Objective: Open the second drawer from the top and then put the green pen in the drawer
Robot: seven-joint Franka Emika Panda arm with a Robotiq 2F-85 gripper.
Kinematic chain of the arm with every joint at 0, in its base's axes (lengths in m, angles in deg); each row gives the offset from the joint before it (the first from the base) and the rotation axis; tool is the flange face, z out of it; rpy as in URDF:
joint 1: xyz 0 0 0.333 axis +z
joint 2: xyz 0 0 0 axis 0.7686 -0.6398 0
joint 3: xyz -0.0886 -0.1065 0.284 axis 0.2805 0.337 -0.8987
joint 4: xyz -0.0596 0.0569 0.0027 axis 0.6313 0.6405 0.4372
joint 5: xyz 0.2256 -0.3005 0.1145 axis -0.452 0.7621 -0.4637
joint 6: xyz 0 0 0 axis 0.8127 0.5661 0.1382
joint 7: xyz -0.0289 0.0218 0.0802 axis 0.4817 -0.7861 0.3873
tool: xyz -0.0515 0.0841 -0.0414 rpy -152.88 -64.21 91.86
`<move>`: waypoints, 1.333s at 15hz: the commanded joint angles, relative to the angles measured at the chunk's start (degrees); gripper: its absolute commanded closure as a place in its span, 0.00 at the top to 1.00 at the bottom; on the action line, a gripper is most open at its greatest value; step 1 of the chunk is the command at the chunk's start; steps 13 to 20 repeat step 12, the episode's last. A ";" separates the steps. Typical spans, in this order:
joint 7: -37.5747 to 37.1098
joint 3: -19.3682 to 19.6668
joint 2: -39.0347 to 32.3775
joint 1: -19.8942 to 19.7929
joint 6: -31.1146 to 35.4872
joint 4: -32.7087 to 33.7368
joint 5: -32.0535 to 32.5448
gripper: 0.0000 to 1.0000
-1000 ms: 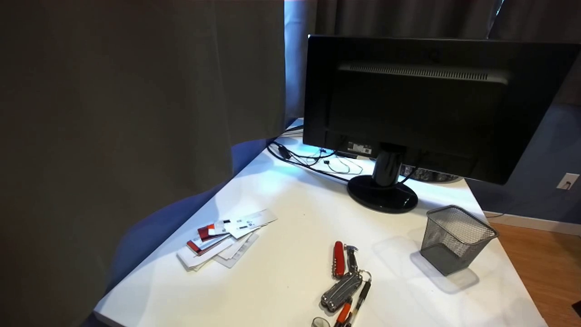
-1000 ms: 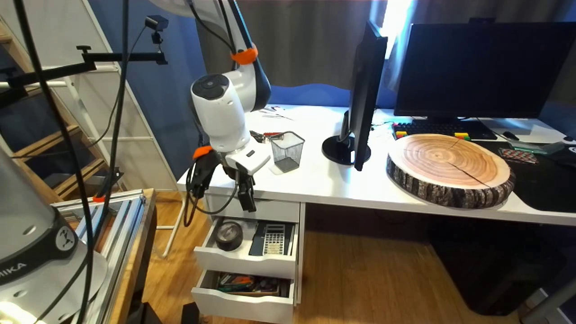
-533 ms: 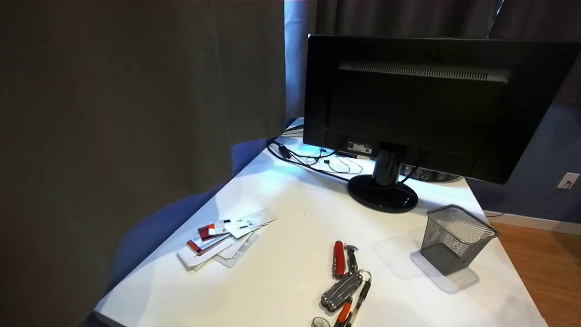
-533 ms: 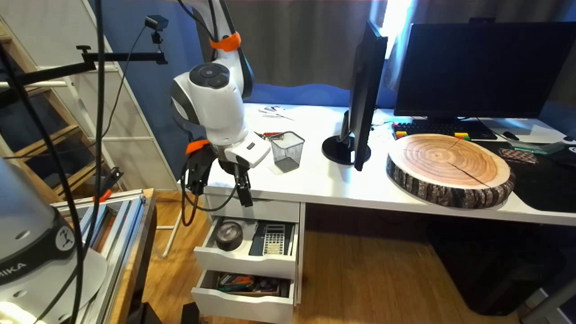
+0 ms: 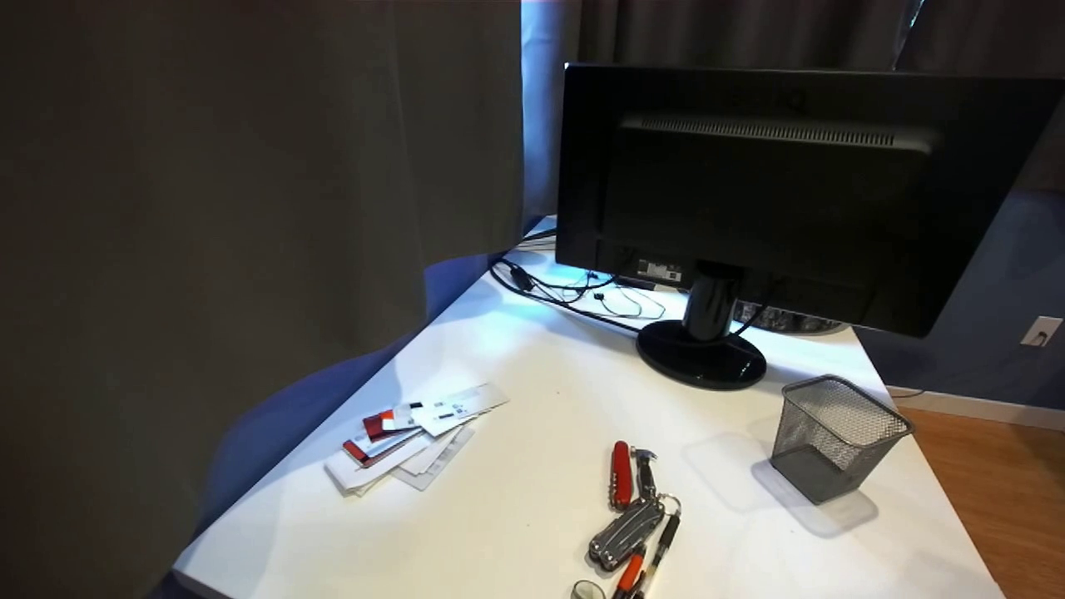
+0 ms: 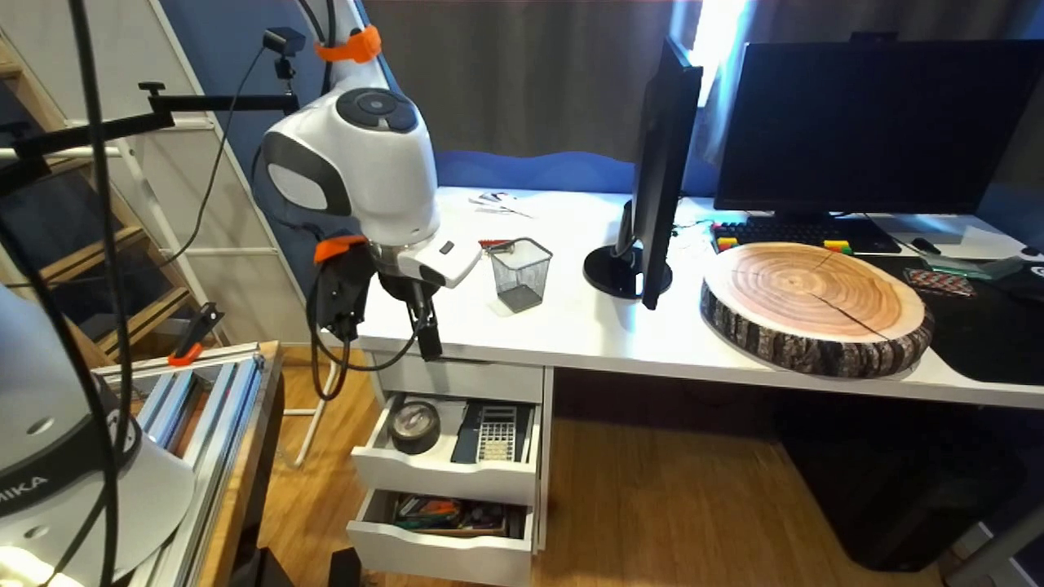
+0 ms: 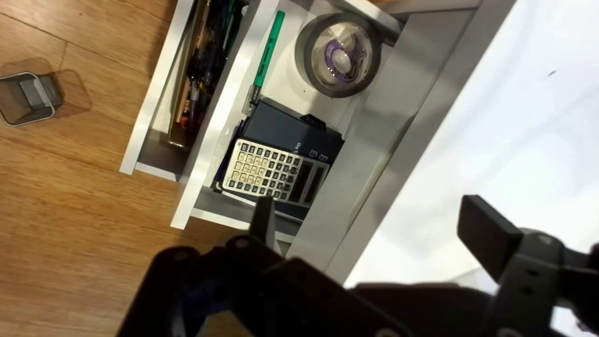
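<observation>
The second drawer from the top [image 6: 444, 474] stands open in an exterior view, and its front wall also shows in the wrist view [image 7: 224, 110]. The green pen [image 7: 270, 49] lies inside this drawer, along its front wall. In the exterior views the pen is not visible. My gripper [image 7: 373, 213] is open with nothing between its fingers. In an exterior view the gripper [image 6: 424, 326] hangs at the desk's front edge, above the drawers and clear of the pen.
The open drawer also holds a tape roll [image 7: 341, 56] and a calculator [image 7: 276, 173]. The top drawer [image 6: 465, 380] is shut. A lower drawer [image 6: 440, 556] stands open with pens inside. A mesh cup [image 6: 520, 277] and a monitor [image 6: 652, 179] stand on the desk.
The arm has moved left in an exterior view, and the gripper has shifted left and slightly up, away from the drawers. The drawers and the desk objects have not moved.
</observation>
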 commanded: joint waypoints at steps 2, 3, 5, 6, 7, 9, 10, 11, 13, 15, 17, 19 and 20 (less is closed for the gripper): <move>-6.84 2.56 6.78 0.61 -5.45 -1.18 9.41 1.00; -7.44 2.84 7.89 0.51 -5.97 -1.03 10.64 1.00; -7.31 3.29 10.04 -0.01 -7.77 -0.42 10.82 1.00; -7.17 3.27 13.83 -0.42 -9.35 -2.77 10.76 1.00; -5.34 2.58 7.89 0.03 -5.91 -0.12 8.78 1.00; -5.34 3.06 10.35 0.00 -7.47 -0.73 8.82 1.00; -5.34 3.12 11.28 0.00 -7.77 -1.12 8.83 1.00; -5.34 3.12 11.80 0.00 -7.88 -1.37 8.84 1.00; -5.34 3.13 11.98 0.00 -7.89 -1.46 8.84 1.00; -5.34 3.13 11.98 0.00 -7.89 -1.46 8.84 1.00; -5.34 3.13 11.98 0.00 -7.89 -1.46 8.84 1.00; -5.34 3.13 11.98 0.00 -7.89 -1.46 8.84 1.00; -5.34 3.13 11.98 0.00 -7.89 -1.46 8.84 1.00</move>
